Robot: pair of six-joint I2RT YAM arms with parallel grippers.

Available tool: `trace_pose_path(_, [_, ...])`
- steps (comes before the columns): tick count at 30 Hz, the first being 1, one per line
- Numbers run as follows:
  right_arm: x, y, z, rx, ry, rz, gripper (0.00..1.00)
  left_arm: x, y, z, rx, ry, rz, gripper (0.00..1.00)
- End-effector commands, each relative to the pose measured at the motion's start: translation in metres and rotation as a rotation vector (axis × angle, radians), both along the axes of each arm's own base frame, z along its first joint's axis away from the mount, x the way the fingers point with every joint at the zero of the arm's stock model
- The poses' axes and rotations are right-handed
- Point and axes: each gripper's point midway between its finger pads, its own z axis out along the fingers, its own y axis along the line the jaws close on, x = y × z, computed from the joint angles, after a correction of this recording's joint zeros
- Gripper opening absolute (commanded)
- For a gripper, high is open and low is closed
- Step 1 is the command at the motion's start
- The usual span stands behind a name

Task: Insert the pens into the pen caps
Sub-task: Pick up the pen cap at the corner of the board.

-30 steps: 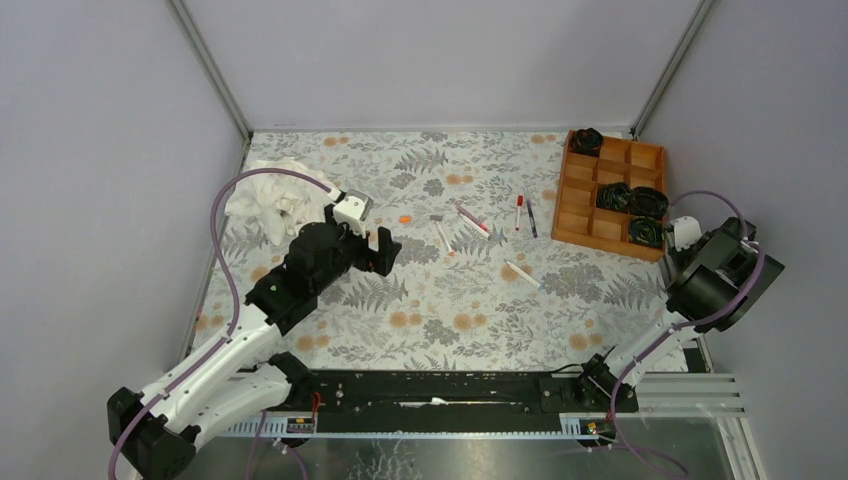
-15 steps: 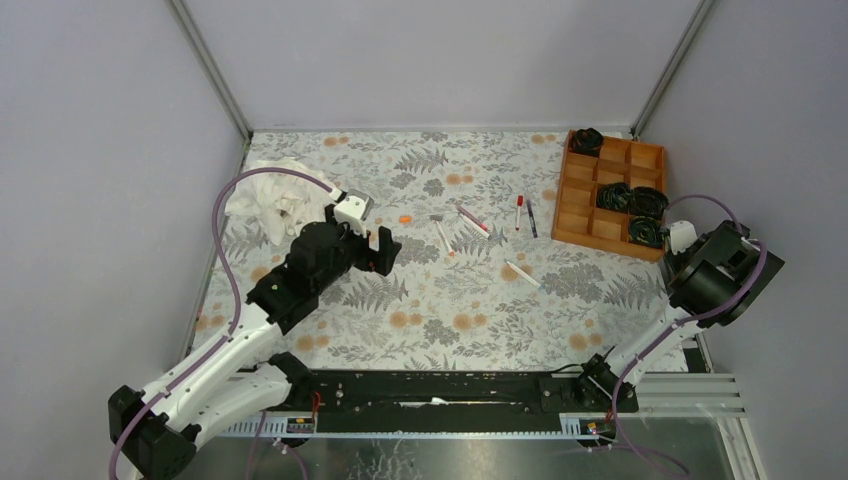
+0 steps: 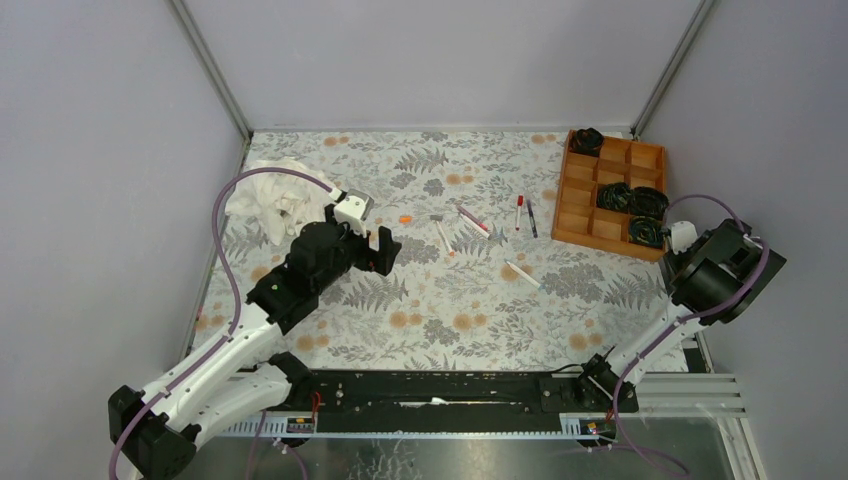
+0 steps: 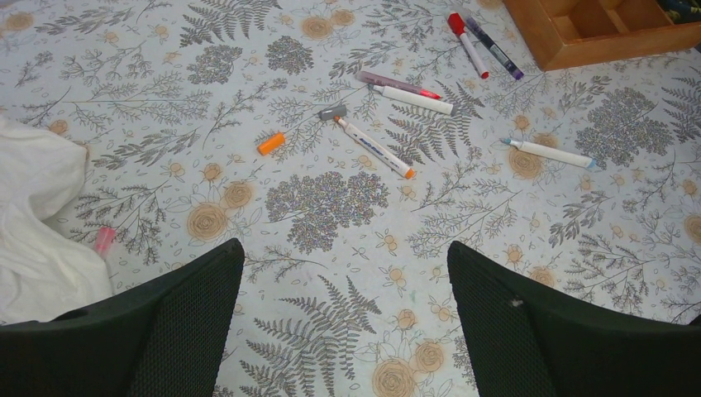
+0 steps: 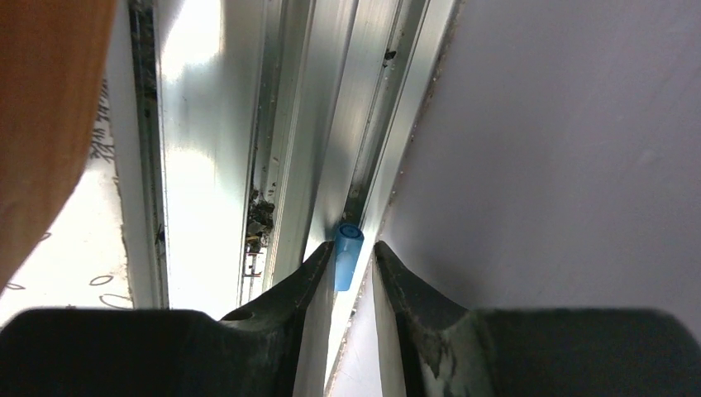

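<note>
Several pens lie on the floral mat: a white one with an orange tip [image 4: 374,149], a pinkish-red one [image 4: 397,83] beside a white one [image 4: 417,100], a red-capped one [image 4: 467,43], a dark blue-purple one [image 4: 494,49], and a white one with a blue tip [image 4: 550,153]. An orange pen cap [image 4: 270,144] and a dark grey cap [image 4: 333,112] lie near them. My left gripper [image 4: 343,248] hovers open and empty, nearer than the pens. My right gripper [image 5: 351,256] is part open around a blue pen cap [image 5: 346,258], not yet holding it, by the right wall.
A wooden compartment tray [image 3: 600,246] with black coiled items [image 3: 613,196] stands at the back right. A crumpled white cloth [image 3: 268,200] lies at the back left, with a small pink piece [image 4: 104,240] at its edge. Aluminium rails [image 5: 281,124] run below my right gripper.
My right arm has shifted slightly by the right wall with the blue cap not yet gripped. My left arm has barely moved.
</note>
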Motion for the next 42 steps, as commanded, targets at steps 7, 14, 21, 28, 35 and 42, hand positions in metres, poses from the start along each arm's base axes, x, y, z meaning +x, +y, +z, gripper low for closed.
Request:
trace_pose_path(7, [-0.05,0.021,-0.055,0.177,0.226,-0.045,0.31,0.004,0.006,0.004,0.005,-0.036,0.026,0.96])
trace_pose_path(14, [-0.054,0.028,-0.06,0.24,0.256,-0.051,0.3,0.004,0.007,0.004,0.004,-0.039,0.028,0.96])
trace_pose_path(21, [-0.06,0.037,-0.069,0.3,0.28,-0.067,0.28,0.004,0.008,0.006,0.003,-0.045,0.031,0.96])
trace_pose_path(28, [-0.066,0.045,-0.075,0.319,0.289,-0.081,0.25,0.004,0.008,0.007,0.0,-0.049,0.032,0.96])
trace_pose_path(35, [-0.062,0.047,-0.071,0.294,0.228,-0.078,0.18,0.004,0.009,0.009,-0.001,-0.055,0.036,0.96])
trace_pose_path(42, [-0.04,0.031,-0.035,0.198,0.091,-0.065,0.16,0.004,0.01,0.01,-0.004,-0.058,0.038,0.96])
